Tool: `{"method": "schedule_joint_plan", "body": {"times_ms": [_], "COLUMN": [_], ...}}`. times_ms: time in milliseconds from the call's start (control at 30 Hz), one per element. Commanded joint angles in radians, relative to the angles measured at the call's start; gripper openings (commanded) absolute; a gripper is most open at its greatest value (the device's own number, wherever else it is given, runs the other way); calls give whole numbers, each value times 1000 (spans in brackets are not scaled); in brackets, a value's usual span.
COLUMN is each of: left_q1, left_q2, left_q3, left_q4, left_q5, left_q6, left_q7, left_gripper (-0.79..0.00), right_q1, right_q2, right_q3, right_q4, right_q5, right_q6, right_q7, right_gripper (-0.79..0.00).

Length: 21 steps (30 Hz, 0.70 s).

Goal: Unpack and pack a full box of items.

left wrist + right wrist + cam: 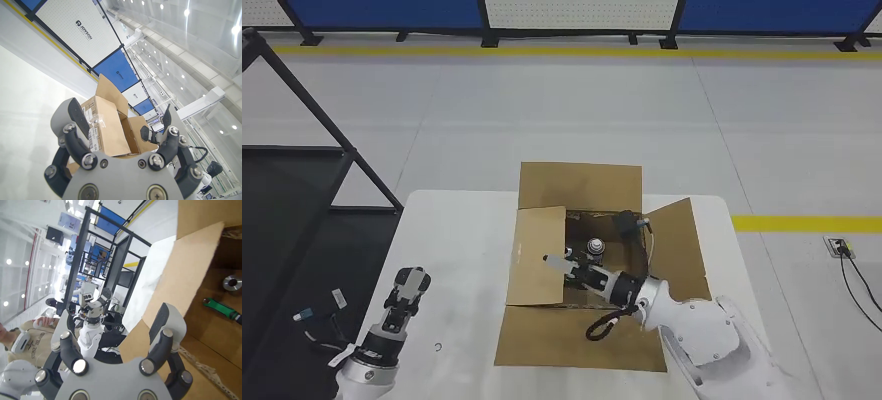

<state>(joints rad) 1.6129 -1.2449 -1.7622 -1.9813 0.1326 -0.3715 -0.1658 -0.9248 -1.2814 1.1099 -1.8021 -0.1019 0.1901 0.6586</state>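
An open cardboard box (580, 186) stands in the middle of the white table (457, 250), all its flaps but the left one folded out. My right gripper (564, 262) is above the box's left flap (175, 275), open, with nothing between its fingers (166, 321). Inside the box lie a metal cylinder (232, 284) and a green-handled tool (220, 308). My left gripper (408, 285) hovers open and empty over the table's near left corner, pointing toward the box (105, 121).
A black metal frame (312, 130) and a dark mat stand off the table's left side. Bare table surface lies between the left gripper and the box. A cable (607, 322) loops from the right wrist over the box's near flap.
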Motion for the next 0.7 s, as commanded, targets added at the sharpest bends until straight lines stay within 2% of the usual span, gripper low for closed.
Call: {"method": "schedule_joint_plan", "body": {"times_ms": [0, 133, 333, 667], "left_q1": [11, 38, 59, 84], "left_q2": [0, 1, 0, 0], "left_q3": [-14, -40, -56, -61], "left_q4": [-3, -9, 0, 3], "left_q5": [-16, -23, -26, -17], "left_q6": [-7, -22, -38, -67], "left_q7": [7, 14, 24, 12], "left_gripper": [0, 0, 0, 0], "right_q1": [41, 121, 210, 317], "right_q2": [-5, -18, -39, -76], "right_q3": [-7, -30, -67, -118], "right_q4": [66, 203, 355, 523], "right_q5": [20, 55, 97, 176], "right_q6": [45, 75, 53, -10], "right_q7": [4, 3, -40, -86], "right_gripper": [0, 0, 0, 0]}}
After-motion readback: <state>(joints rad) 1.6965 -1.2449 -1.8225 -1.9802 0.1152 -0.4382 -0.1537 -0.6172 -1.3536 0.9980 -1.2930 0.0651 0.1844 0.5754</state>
